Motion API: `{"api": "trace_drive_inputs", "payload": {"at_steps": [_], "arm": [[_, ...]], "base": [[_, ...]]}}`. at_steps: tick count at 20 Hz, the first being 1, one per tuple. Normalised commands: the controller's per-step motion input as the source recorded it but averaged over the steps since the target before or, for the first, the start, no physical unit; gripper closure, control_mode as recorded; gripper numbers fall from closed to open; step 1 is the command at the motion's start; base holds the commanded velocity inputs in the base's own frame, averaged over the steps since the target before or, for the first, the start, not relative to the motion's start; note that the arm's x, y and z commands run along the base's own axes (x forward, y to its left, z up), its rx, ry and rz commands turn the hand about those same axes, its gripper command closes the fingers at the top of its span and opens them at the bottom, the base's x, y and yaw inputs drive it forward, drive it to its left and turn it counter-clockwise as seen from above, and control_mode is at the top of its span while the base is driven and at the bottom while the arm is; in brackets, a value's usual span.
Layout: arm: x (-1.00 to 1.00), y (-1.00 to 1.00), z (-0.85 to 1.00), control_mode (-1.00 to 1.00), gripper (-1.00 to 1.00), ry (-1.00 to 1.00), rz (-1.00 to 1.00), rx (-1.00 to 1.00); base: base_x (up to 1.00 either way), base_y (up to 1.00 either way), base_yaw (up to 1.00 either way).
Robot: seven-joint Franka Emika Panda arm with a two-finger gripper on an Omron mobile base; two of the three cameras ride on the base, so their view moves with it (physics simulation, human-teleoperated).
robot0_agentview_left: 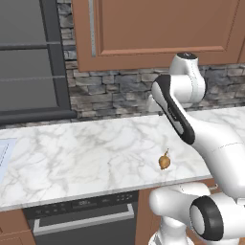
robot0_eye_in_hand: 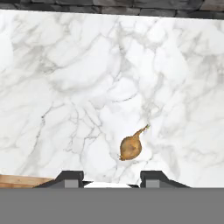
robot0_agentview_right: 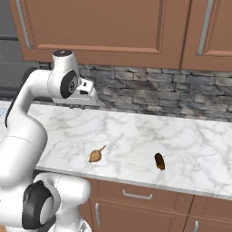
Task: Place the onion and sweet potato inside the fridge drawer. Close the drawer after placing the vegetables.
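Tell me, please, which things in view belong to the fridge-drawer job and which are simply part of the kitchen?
For the job:
- onion, lying on the counter near its front edge
- sweet potato, lying on the counter apart from the onion

Just there:
- marble counter
- wooden wall cabinets
- stone backsplash

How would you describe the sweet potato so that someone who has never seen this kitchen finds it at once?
Look at the white marble counter below the brown wall cabinets. Near its front edge lie two small vegetables, apart from each other. The sweet potato is the dark brown oval lump with no stalk; the onion is golden-brown with a thin pointed tip.
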Motion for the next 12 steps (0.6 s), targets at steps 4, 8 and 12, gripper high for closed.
{"api": "trace_drive_inputs", "payload": {"at_steps": [4,8,12], "arm": [[-0.10,0.00,-0.09,-1.00,-1.00,0.00,0.00,0.00],[-0.08,0.00,-0.82,-1.00,-1.00,0.08,-0.09,-0.03],[-0.09,-0.45,-0.99,-1.00,-1.00,0.14,-0.41,0.02]], "base": [[0.00,0.00,0.00],[0.00,0.00,0.00],[0.00,0.00,0.00]]}}
